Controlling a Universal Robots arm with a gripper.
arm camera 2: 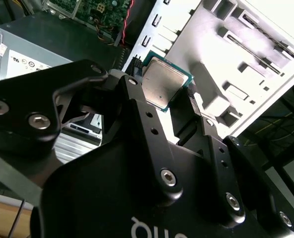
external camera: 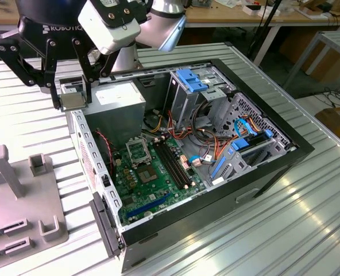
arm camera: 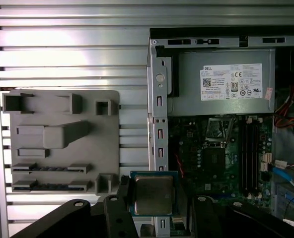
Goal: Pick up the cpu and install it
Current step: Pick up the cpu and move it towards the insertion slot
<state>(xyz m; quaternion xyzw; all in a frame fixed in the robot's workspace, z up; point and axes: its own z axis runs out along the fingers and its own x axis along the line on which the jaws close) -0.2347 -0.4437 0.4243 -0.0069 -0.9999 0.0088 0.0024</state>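
Observation:
The cpu point(external camera: 73, 101), a square chip with a silver lid and green edge, hangs in the air between my gripper's point(external camera: 72, 99) black fingers, which are shut on its two sides. In the exterior view it is above the case's rim, beside the grey power supply point(external camera: 117, 109). In both wrist views the cpu point(arm camera 2: 162, 82) point(arm camera: 153, 194) sits clamped between the fingers point(arm camera 2: 133, 91) point(arm camera: 121, 201). The motherboard's socket point(external camera: 136, 152) point(arm camera: 217, 130) lies with its metal frame showing, just past the power supply and to the exterior view's right of the cpu.
The open computer case point(external camera: 273, 167) lies on a ribbed metal table point(external camera: 308, 230). Inside are drive cages with blue clips point(external camera: 190, 79), cables point(external camera: 207, 146) and memory slots point(external camera: 173, 164). A grey parts fixture point(external camera: 20, 195) point(arm camera: 62, 144) rests on the table at the exterior view's left.

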